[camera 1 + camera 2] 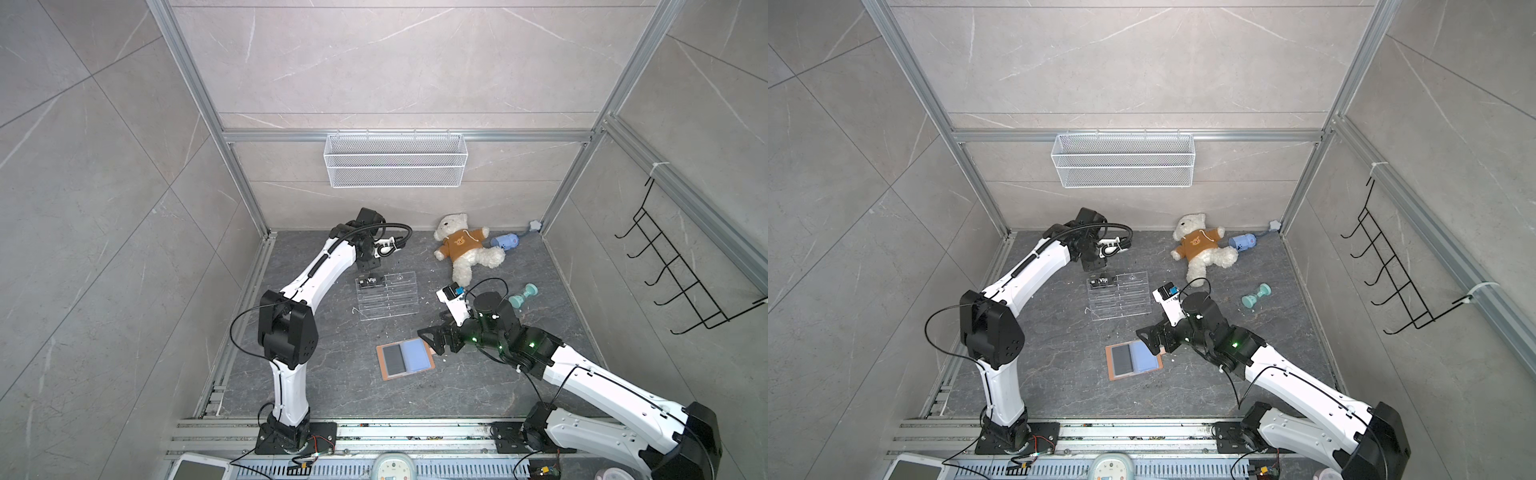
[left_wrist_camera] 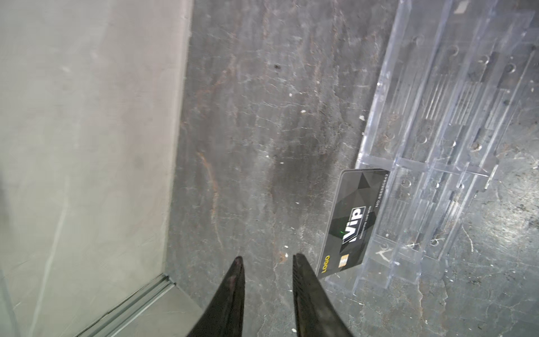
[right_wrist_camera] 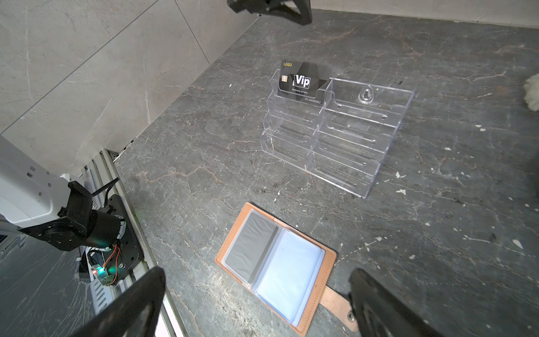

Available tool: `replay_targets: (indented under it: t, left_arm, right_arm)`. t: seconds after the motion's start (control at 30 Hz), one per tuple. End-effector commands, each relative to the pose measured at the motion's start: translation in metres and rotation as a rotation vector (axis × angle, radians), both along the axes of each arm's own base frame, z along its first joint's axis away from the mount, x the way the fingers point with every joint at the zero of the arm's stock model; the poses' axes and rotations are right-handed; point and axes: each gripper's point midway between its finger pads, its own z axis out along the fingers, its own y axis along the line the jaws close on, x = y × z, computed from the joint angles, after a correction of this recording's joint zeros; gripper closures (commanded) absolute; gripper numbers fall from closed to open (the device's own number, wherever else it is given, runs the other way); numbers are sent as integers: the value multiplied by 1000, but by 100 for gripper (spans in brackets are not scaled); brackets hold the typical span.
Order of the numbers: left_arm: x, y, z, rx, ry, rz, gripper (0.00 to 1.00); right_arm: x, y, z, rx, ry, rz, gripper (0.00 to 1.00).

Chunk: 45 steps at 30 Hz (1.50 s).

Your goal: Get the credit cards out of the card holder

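Observation:
The tan card holder [image 1: 428, 365] [image 1: 1111, 363] [image 3: 328, 256] lies open on the dark table, pale blue sleeves on one side. A dark grey credit card [image 1: 394, 360] [image 1: 1122, 360] [image 3: 252, 248] sits in its other sleeve. A black "Vip" credit card [image 1: 371, 282] [image 1: 1103, 281] [image 2: 354, 221] [image 3: 304, 78] stands in the far left slot of a clear acrylic rack [image 1: 388, 299] [image 3: 350, 140]. My left gripper [image 1: 368, 266] [image 2: 268, 257] hangs open and empty just behind that card. My right gripper [image 1: 429, 343] [image 3: 258, 272] is wide open over the holder's strap [image 3: 338, 303] side, holding nothing.
A teddy bear [image 1: 461, 245], a blue bottle-like toy [image 1: 505, 241] and a teal dumbbell [image 1: 523, 296] lie at the back right. A white wire basket [image 1: 395, 160] hangs on the back wall and a black hook rack [image 1: 685, 266] on the right wall.

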Motion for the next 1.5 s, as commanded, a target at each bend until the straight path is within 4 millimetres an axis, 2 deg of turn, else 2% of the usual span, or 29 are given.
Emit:
replay_targets:
  t: [0.0,0.17,0.27,0.47,0.6,0.73,1.13,1.33,1.47]
  left_arm:
    - [4,0,71,-144,-208,67,62]
    - [-12,-2,123,-348,-332,99,37]
    - [-24,0,147,-447,-357,124,22]
    - [-62,1,186,-694,-343,164,18]
    - [-90,2,197,-848,-287,195,17]
    - [-119,3,194,-1000,-186,231,17]
    - [-189,27,145,-1270,0,394,10]
    - [-209,35,121,-1375,79,471,7]
    - [-215,40,110,-1409,101,511,6]
  right_arm:
    - [2,1,18,27,-38,-8,0]
    - [3,-6,17,17,-43,-37,1]
    - [3,-9,17,14,-48,-53,0]
    - [5,-19,18,10,-58,-104,0]
    - [6,-23,19,16,-60,-131,0]
    - [7,-27,19,19,-62,-151,0]
    - [10,-26,13,19,-43,-162,0]
    - [10,-20,11,28,-28,-142,0]
    - [10,-18,10,36,-20,-138,0]
